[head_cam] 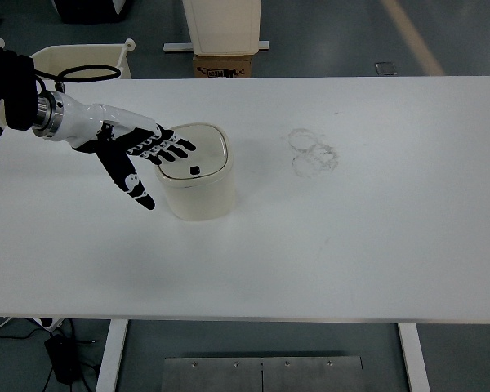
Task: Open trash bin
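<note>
The left hand [131, 151] is held flat with its fingers [173, 149] spread wide and nothing grasped; the fingertips are laid over the left part of the lid [198, 153] of the cream trash bin [196, 173]. The thumb is pointed down beside the bin's left wall. The bin is stood upright on the white table [351, 237], lid closed, just right of the hand. Faint ring marks [312, 152] are seen farther right.

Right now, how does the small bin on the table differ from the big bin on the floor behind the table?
The small bin stands on the table in full view; the big bin stands on the floor beyond it, cut off by the picture's top. The small bin has the left hand reaching over its shut lid; nothing touches the big bin. Both are cream-coloured.
</note>
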You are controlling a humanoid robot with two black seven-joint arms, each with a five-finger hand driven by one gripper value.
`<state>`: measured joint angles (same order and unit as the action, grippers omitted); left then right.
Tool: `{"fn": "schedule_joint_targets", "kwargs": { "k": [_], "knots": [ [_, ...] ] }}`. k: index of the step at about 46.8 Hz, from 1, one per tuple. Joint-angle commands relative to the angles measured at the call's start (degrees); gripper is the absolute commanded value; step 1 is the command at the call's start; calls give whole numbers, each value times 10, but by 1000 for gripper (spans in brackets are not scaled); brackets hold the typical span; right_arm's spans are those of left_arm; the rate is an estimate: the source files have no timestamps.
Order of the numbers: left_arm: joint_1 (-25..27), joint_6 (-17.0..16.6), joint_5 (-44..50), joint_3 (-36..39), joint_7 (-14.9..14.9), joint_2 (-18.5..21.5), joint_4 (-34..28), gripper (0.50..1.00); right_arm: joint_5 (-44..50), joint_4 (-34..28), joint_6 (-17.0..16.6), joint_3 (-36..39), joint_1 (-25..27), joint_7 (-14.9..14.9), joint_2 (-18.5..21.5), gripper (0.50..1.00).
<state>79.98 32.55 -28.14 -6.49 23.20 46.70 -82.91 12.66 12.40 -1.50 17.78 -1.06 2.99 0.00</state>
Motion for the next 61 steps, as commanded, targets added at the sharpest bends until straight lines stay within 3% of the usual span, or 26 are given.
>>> {"fn": "schedule_joint_targets", "kwargs": {
  "k": [1, 17, 61],
  "knots": [
    [-3, -2, -5, 0, 0, -7, 3, 1000, 0, 0, 0, 0, 0, 0, 0, 993],
    [-11, -10, -6, -1, -1, -33, 18, 1000, 0, 0, 0, 0, 0, 0, 0, 993],
    [-16, -15, -4, -11, -5, -53, 20, 1000, 0, 0, 0, 0, 0, 0, 0, 993]
  ]
}}
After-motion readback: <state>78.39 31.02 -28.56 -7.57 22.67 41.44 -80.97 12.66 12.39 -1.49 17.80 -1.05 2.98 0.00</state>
